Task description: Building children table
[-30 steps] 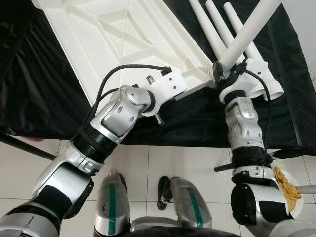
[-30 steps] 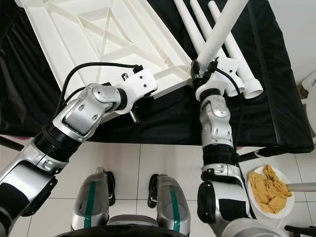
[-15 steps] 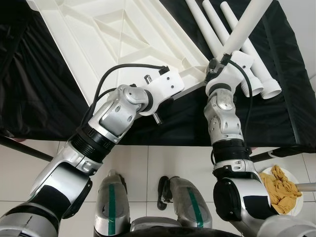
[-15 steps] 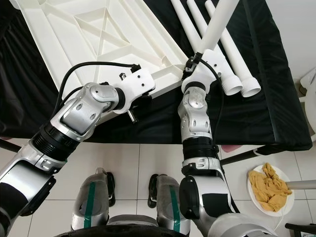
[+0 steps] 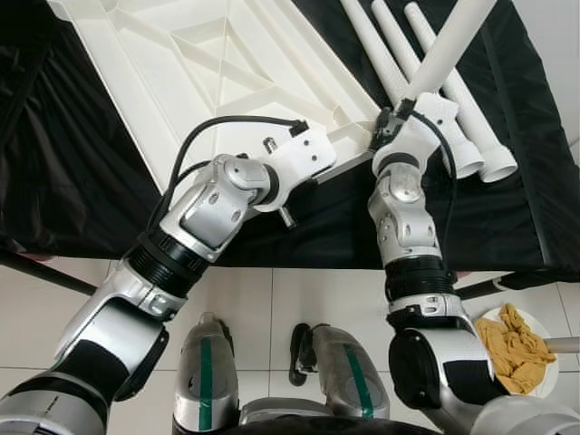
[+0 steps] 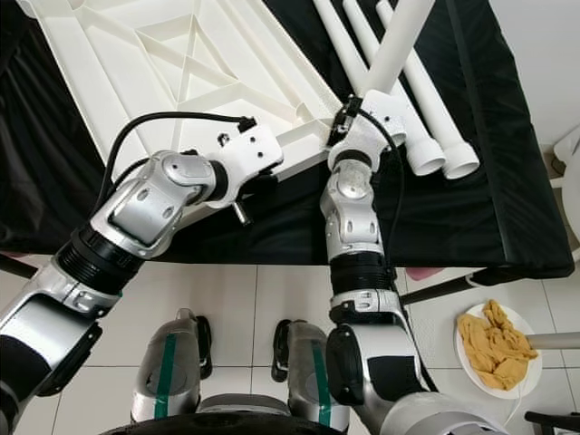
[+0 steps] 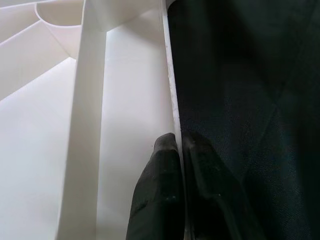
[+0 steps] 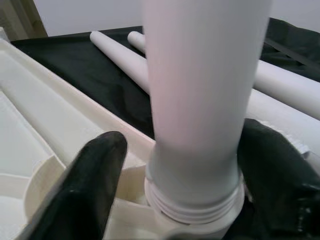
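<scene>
A white tabletop (image 5: pixel 181 72) lies upside down on black cloth, ribs facing up. My left gripper (image 7: pixel 179 145) is shut on the thin rim of its near edge, close to the corner. A white leg (image 5: pixel 444 54) stands in that corner's socket, its threaded end (image 8: pixel 192 205) resting at the socket mouth. My right gripper (image 8: pixel 185 145) is open around the base of the leg. One finger (image 8: pixel 95 185) stands a little off the leg and the other (image 8: pixel 272 170) lies against it. Three loose legs (image 5: pixel 471 136) rest on the cloth behind.
The black cloth (image 5: pixel 72 163) covers a low table whose near edge hangs over the white tile floor (image 5: pixel 263 299). A plate of yellow pieces (image 5: pixel 517 349) sits on the floor at the right. A dark bar (image 5: pixel 45 272) runs below the cloth at the left.
My right forearm has swung left and its wrist has turned around the standing leg, which stays at the corner socket. The left arm keeps its hold on the rim.
</scene>
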`<state>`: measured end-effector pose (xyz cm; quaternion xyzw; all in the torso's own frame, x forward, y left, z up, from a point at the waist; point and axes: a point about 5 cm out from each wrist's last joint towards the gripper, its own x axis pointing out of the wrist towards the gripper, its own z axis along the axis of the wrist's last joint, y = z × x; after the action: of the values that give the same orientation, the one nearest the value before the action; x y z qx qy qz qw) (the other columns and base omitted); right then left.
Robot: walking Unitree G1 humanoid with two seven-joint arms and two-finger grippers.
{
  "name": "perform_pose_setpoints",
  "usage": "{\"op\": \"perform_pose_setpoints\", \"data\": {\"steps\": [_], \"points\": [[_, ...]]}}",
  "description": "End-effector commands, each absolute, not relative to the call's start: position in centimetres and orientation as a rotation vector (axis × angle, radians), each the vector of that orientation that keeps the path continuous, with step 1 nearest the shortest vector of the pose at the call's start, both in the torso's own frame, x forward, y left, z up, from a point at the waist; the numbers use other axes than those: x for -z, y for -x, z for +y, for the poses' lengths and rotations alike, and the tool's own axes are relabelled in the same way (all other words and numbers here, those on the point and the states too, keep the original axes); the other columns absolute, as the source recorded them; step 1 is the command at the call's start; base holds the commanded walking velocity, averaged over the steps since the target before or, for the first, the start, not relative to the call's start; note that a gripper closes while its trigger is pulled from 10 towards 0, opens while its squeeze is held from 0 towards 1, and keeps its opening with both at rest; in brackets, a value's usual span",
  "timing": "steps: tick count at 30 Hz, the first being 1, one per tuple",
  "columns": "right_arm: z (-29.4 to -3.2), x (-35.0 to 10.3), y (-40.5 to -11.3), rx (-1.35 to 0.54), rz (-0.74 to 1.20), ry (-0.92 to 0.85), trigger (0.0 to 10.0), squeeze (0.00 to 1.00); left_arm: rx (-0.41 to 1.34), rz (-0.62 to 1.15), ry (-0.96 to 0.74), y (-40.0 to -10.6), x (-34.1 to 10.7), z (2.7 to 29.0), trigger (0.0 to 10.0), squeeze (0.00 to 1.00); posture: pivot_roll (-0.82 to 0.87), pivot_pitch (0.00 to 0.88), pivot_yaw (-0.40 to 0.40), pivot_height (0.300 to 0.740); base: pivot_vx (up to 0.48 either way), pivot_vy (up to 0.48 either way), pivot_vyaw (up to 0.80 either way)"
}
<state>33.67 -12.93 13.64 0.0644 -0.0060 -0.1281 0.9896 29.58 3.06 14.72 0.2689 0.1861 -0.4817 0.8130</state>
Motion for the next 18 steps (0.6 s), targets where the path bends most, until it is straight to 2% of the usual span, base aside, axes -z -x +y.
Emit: {"op": "perform_pose_setpoints", "data": {"steps": [1, 12, 13, 18], "points": [[-12.4, -12.9, -33.4, 0.220, 0.020, -0.131, 10.0, 1.00, 1.065, 0.401, -0.590, -29.3, -14.6, 2.3, 10.0, 0.00, 0.04, 0.040, -0.053, 0.740, 0.000, 0.000, 0.00], [-14.2, -13.4, -33.1, 0.149, -0.051, -0.105, 10.0, 1.00, 1.050, 0.398, -0.605, -29.6, -14.6, 2.8, 10.0, 0.00, 0.04, 0.038, -0.050, 0.740, 0.000, 0.000, 0.00], [-14.7, -13.6, -33.0, 0.131, -0.072, -0.092, 10.0, 0.00, 1.044, 0.389, -0.610, -29.8, -14.8, 3.0, 10.0, 0.00, 0.04, 0.037, -0.051, 0.740, 0.000, 0.000, 0.00], [-16.2, -13.9, -32.5, 0.098, -0.117, -0.061, 10.0, 0.00, 1.034, 0.362, -0.612, -30.3, -15.4, 3.6, 10.0, 0.00, 0.04, 0.028, -0.050, 0.740, 0.000, 0.000, 0.00]]}}
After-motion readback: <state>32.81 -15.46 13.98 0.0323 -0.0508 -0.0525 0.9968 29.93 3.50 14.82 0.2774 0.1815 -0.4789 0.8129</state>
